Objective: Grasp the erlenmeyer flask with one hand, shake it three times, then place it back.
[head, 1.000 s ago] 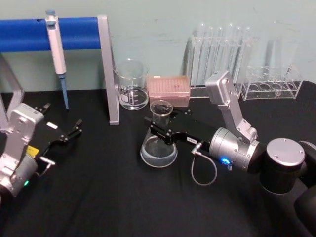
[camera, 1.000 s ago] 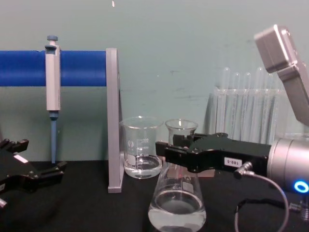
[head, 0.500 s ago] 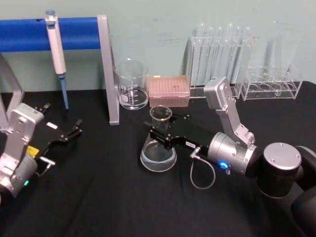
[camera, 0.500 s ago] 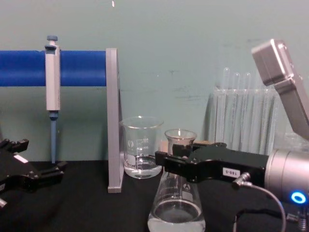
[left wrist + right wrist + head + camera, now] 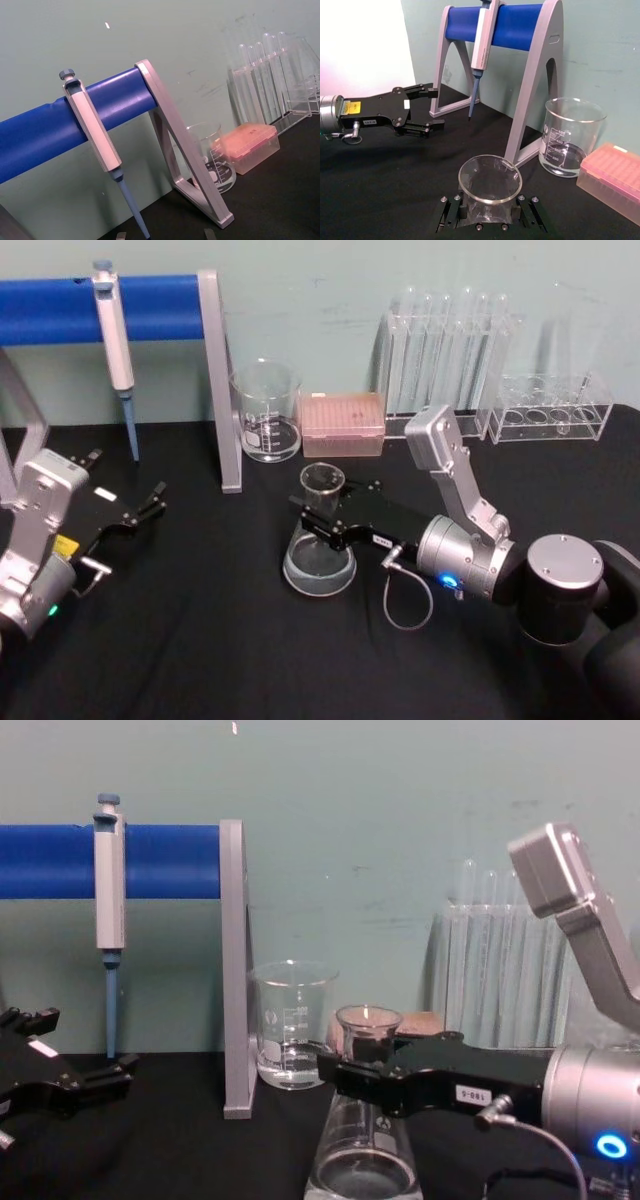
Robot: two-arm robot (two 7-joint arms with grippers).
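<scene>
The erlenmeyer flask (image 5: pixel 321 545), clear glass with a little liquid in its wide base, stands upright at mid-table with its base at or just above the black cloth. My right gripper (image 5: pixel 326 520) is shut on its neck, coming in from the right. In the chest view the flask (image 5: pixel 364 1160) sits low, with the right gripper (image 5: pixel 352 1075) clamped below the lip. The right wrist view looks down on the flask mouth (image 5: pixel 490 181), with the black jaws on either side of the neck. My left gripper (image 5: pixel 150 506) rests open at the far left, apart from the flask.
Behind the flask stand a glass beaker (image 5: pixel 266 412) and a pink tip box (image 5: pixel 342 424). A blue-barred stand with a grey leg (image 5: pixel 222 390) holds a pipette (image 5: pixel 115 340) at back left. Test tubes in a rack (image 5: pixel 445 350) and a clear rack (image 5: pixel 548 408) are at back right.
The right gripper has carried the flask downward and slightly toward me and to the left. The left arm has not moved.
</scene>
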